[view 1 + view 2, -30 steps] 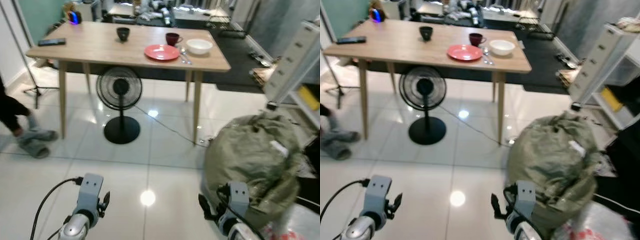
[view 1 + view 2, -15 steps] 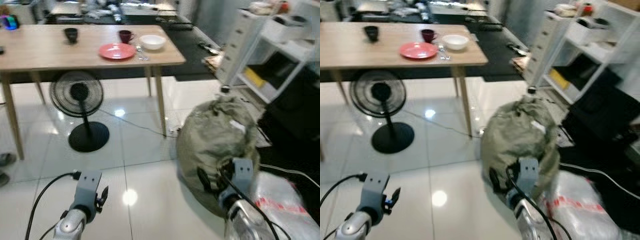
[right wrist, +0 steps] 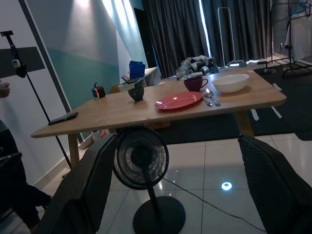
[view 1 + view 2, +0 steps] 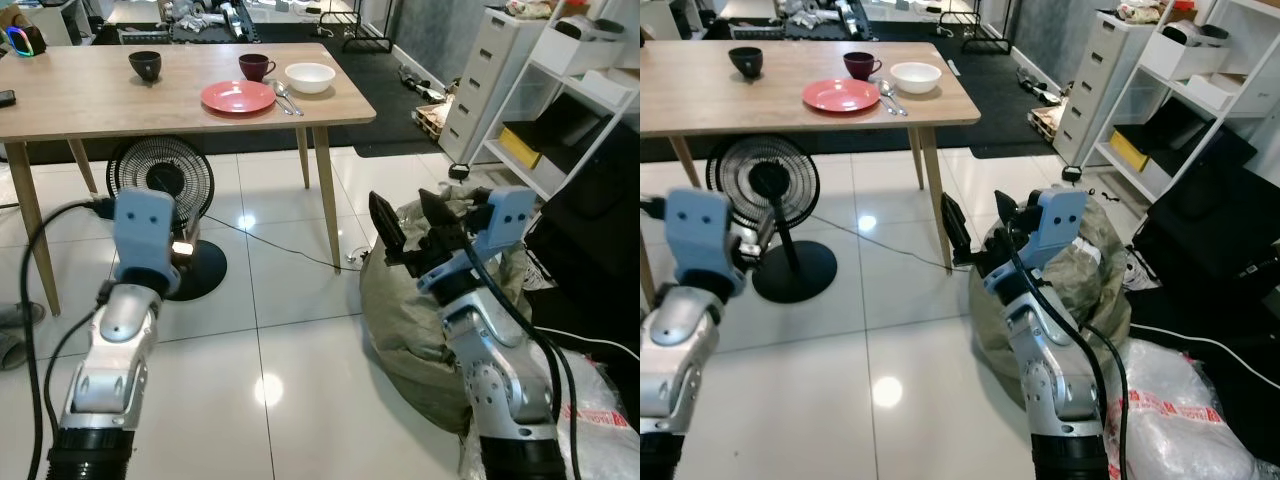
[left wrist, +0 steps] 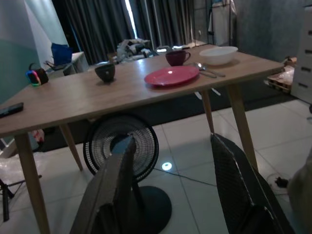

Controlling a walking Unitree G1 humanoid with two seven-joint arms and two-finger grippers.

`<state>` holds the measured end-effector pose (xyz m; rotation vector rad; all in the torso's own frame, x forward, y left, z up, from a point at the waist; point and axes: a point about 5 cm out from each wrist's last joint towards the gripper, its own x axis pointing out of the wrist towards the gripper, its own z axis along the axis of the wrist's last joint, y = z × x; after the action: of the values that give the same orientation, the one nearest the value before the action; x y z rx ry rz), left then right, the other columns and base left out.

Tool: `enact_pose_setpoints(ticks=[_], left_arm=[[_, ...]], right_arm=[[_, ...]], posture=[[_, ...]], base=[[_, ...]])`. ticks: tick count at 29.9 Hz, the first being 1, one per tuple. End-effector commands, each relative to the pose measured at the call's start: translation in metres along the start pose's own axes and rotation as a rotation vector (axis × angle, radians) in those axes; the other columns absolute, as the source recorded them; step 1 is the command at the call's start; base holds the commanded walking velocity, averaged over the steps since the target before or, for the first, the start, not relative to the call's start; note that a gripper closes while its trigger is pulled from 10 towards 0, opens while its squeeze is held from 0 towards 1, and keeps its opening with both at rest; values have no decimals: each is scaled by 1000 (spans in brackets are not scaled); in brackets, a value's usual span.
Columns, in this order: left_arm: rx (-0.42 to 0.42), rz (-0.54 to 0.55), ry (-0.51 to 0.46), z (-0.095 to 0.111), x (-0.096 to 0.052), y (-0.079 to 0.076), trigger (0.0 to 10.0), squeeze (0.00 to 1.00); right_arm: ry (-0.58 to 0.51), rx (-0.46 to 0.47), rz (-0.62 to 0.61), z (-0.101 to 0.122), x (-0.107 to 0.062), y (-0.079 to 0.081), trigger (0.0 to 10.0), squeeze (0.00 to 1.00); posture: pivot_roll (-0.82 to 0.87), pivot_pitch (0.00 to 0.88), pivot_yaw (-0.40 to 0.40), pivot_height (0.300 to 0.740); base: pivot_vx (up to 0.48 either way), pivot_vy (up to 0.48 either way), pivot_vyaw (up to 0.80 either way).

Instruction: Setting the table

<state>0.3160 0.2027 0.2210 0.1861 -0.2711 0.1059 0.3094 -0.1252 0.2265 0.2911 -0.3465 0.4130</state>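
**Table well ahead, both arms raised and empty**

The table (image 4: 190, 100) stands well apart from the robot, ahead and to its left, its long axis running left to right across the head view. Neither arm can reach it from here; my judgement is that the robot must walk closer first. The left gripper (image 5: 170, 190) lines up more squarely with the table's middle, while the right gripper (image 3: 185, 185) faces the end that carries the dishes. Both sets of jaws are spread wide and hold nothing.

The dishes cluster at the table's right end: a red plate (image 4: 238, 97), flat and empty, a spoon (image 4: 284, 99) just beside it on its right, a white bowl (image 4: 309, 76) beyond the spoon, and a dark red cup (image 4: 257, 67) behind the plate. A black cup (image 4: 145, 64) sits apart, further left. A fan (image 4: 166, 180) stands under the table, and a green sack (image 4: 440, 300) lies on the floor by the right arm, which may hamper the approach.
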Motion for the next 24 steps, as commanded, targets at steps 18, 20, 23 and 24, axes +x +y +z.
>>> enact_pose_setpoints(ticks=[18, 20, 23, 24], left_arm=[[-36, -23, 15, 11, 1, -10, 10000, 0], [-35, -23, 16, 12, 1, -10, 10000, 0], [-35, -26, 18, 12, 1, -10, 10000, 0], [-36, -26, 18, 12, 1, -11, 10000, 0]], right_arm=[[44, 12, -75, -2, -5, -10, 10000, 0], [46, 13, -77, -2, -4, -10, 10000, 0], [48, 11, -81, -2, -5, -11, 10000, 0], [48, 10, -83, -2, -5, -11, 10000, 0]], posture=[[4, 0, 41, 740], [5, 0, 42, 740], [5, 0, 42, 740], [4, 0, 43, 740]], base=[[480, 0, -306], [480, 0, -800], [480, 0, -800], [450, 0, -725]])
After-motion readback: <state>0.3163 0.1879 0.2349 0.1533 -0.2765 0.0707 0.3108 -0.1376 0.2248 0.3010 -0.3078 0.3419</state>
